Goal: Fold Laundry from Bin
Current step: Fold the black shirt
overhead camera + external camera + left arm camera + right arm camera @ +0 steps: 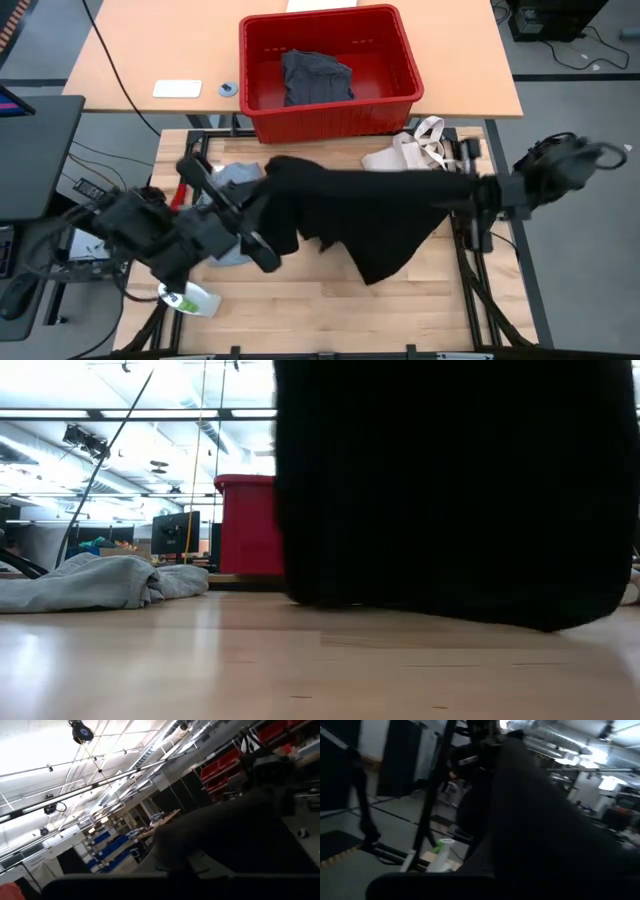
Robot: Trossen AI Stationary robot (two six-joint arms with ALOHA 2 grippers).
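Note:
A large black garment (360,215) of the laundry hangs stretched between my two raised grippers above the table's middle. My left gripper (258,195) is shut on its left end and my right gripper (468,190) on its right end. In the low view the black garment (450,490) falls like a curtain almost to the table top. A light grey T-shirt (232,178) lies crumpled on the table under my left arm. The red bin (262,100) stands on the far table with a dark grey garment (315,78) inside. My left gripper holds the black garment by its left upper end (275,175), coming level from the table's left; the cloth covers the fingers. My right gripper holds the right upper end (455,188), level from the right; its fingers are hidden too. The cloth (240,835) runs taut between them, the rest hanging below.
A cream tote bag (415,150) lies at the table's far right, just before the bin. A white and green bottle (195,298) lies at the near left corner. Bare wood (330,310) shows along the near edge.

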